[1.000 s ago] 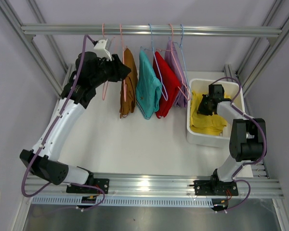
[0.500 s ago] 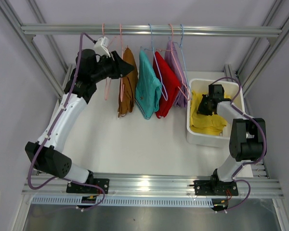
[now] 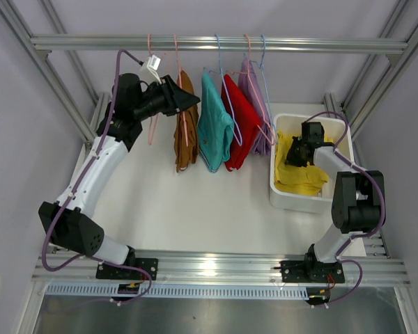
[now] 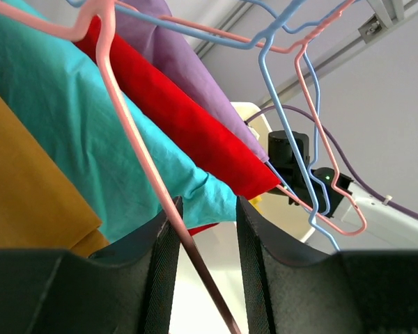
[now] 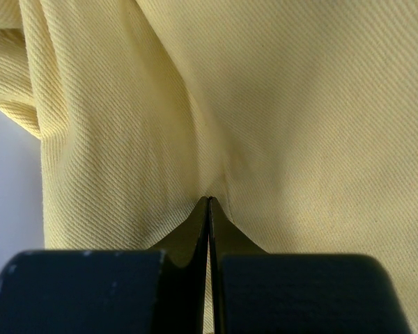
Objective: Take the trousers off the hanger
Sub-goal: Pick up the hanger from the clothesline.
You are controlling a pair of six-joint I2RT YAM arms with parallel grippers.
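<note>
Left claw (image 4: 205,209), slightly parted, straddles the pink hanger (image 4: 136,146) wire beside the brown trousers (image 3: 187,132). Beyond it, teal (image 3: 214,129), red (image 3: 242,129) and lavender (image 3: 254,90) hang lengthwise downward. Right claw (image 5: 208,202) pinches the yellow trousers (image 3: 299,177) crumpled in the bin (image 3: 285,198).

Hanging left to right: brown trousers (image 3: 186,136), teal trousers (image 3: 212,132), red trousers (image 3: 242,132), lavender trousers (image 3: 253,87). All are plain, no prints. The yellow trousers (image 3: 299,177) are pale with a fine diagonal twill weave, and the bin (image 3: 284,197) on the right is white. The hangers are pink and light blue. The arms (image 3: 90,177) are white and black, with purple cables (image 3: 45,243).
</note>
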